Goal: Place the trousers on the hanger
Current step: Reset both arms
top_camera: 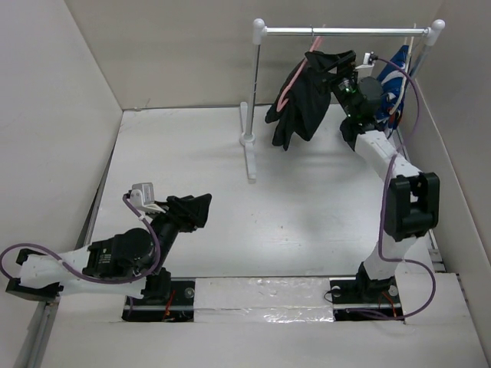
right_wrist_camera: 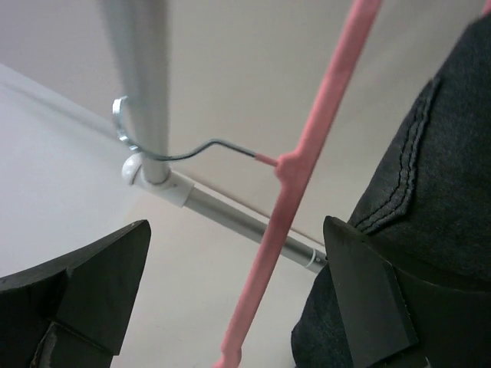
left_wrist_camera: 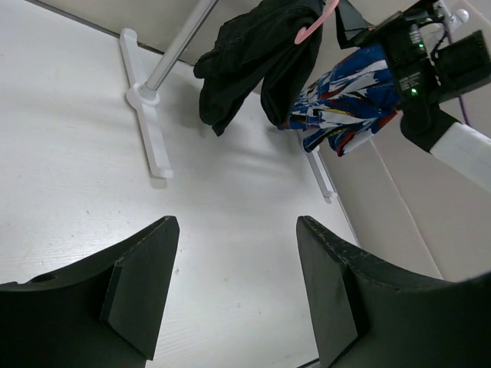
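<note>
The black trousers point(top_camera: 303, 103) hang draped over the pink hanger point(top_camera: 289, 83), whose metal hook sits on the rail. They also show in the left wrist view point(left_wrist_camera: 245, 54) with the hanger point(left_wrist_camera: 314, 27). My right gripper point(top_camera: 331, 63) is up at the hanger's top right and open. In the right wrist view its jaws point(right_wrist_camera: 238, 284) stand wide apart on either side of the hanger's pink arm point(right_wrist_camera: 307, 146) without touching it. The trousers' fabric point(right_wrist_camera: 437, 176) lies against the right finger. My left gripper point(top_camera: 192, 211) is open and empty, well up over the table point(left_wrist_camera: 238, 222).
The white-and-silver rail stand point(top_camera: 345, 31) stands at the back, its left foot point(left_wrist_camera: 146, 130) on the table. A blue-white-red patterned garment point(top_camera: 397, 73) hangs at the rail's right end behind my right arm point(left_wrist_camera: 345, 100). Walls close in on the table.
</note>
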Controlling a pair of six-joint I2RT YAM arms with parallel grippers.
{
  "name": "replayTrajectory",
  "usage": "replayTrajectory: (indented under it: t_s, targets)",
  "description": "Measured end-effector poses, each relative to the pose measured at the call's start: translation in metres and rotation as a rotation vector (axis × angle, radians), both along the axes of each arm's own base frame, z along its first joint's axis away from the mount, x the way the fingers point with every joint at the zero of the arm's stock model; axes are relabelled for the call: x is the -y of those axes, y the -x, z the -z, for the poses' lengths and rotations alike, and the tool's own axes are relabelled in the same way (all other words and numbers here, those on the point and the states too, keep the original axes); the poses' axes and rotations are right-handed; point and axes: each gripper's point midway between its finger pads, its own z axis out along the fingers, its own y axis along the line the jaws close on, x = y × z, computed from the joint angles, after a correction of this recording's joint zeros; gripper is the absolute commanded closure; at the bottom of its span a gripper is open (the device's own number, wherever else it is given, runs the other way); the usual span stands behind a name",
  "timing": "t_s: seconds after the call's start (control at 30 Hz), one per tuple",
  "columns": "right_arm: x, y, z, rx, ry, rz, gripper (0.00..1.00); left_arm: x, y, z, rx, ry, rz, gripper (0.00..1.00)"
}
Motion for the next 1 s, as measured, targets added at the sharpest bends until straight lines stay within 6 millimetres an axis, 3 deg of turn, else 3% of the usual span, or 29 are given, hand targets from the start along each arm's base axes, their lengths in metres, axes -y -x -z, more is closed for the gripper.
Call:
replayTrajectory:
  t_s: [0.2,0.23,0.37,0.47,0.53,0.63,0.73,0.83,1.0]
  targets:
    - [0.027,0.056,-0.017,0.068,0.107,0.082,0.0,0.024,0.0,-0.001,0.005,-0.037,0.01,0.33]
    - [0.029,0.062,-0.019,0.084,0.131,0.098,0.0,0.031,0.001,-0.001,0.005,-0.047,0.021,0.31]
    - [0.044,0.123,-0.027,0.162,0.213,0.152,0.0,0.078,0.009,0.002,0.01,-0.089,0.114,0.29]
    - [0.049,0.169,-0.015,0.202,0.29,0.168,0.0,0.12,0.009,0.017,-0.007,-0.157,0.185,0.27]
    - [0.05,0.197,-0.006,0.226,0.357,0.175,0.0,0.146,-0.005,0.027,-0.039,-0.183,0.206,0.29]
    - [0.055,0.239,0.013,0.239,0.462,0.192,0.0,0.171,-0.024,0.064,-0.103,-0.245,0.221,0.28]
    - [0.063,0.282,0.033,0.257,0.563,0.218,0.0,0.174,-0.023,0.094,-0.147,-0.254,0.239,0.27]
    - [0.072,0.314,0.058,0.254,0.64,0.244,0.0,0.161,-0.018,0.107,-0.165,-0.201,0.239,0.27]
    - [0.083,0.339,0.113,0.177,0.742,0.252,0.0,0.134,-0.013,0.109,-0.177,-0.084,0.213,0.27]
